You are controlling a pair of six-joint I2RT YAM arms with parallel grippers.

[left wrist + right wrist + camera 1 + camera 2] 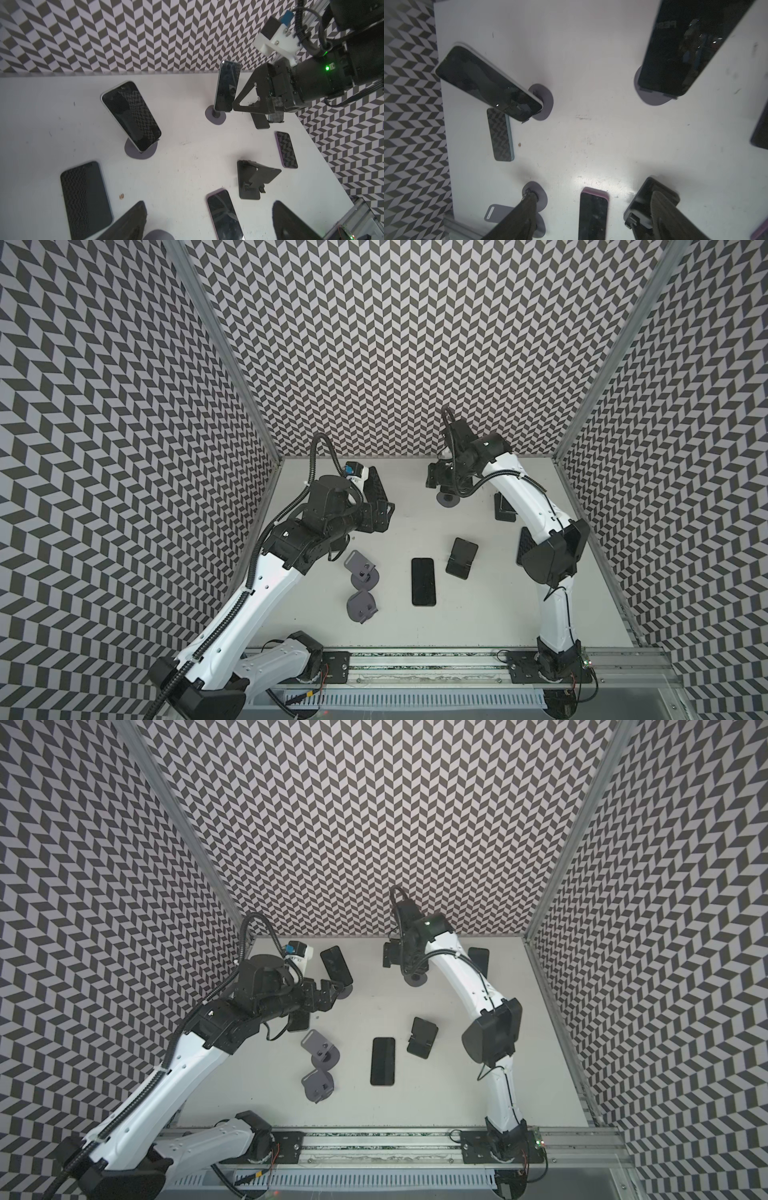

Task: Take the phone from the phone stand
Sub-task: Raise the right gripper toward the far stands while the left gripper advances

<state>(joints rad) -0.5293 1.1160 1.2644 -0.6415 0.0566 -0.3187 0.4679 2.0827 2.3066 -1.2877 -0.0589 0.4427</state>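
Two phones stand on grey phone stands near the back of the table. One phone (336, 967) leans on its stand (345, 991) right beside my left gripper (333, 993). That gripper is open and empty, with its fingers (128, 220) apart over the table and the same phone (131, 116) ahead of them. The other phone (226, 87) stands upright on a round-based stand (448, 499). My right gripper (432, 479) hangs over it in both top views and hides it there. Its fingers (517, 218) are open and hold nothing.
Two empty grey stands (363, 572) (361, 605) lie front left. A phone (423, 581) lies flat mid-table beside a black folding stand (461, 558). Another flat phone (299, 1021) lies under my left arm. Under the right arm are more black items (505, 508). Patterned walls enclose three sides.
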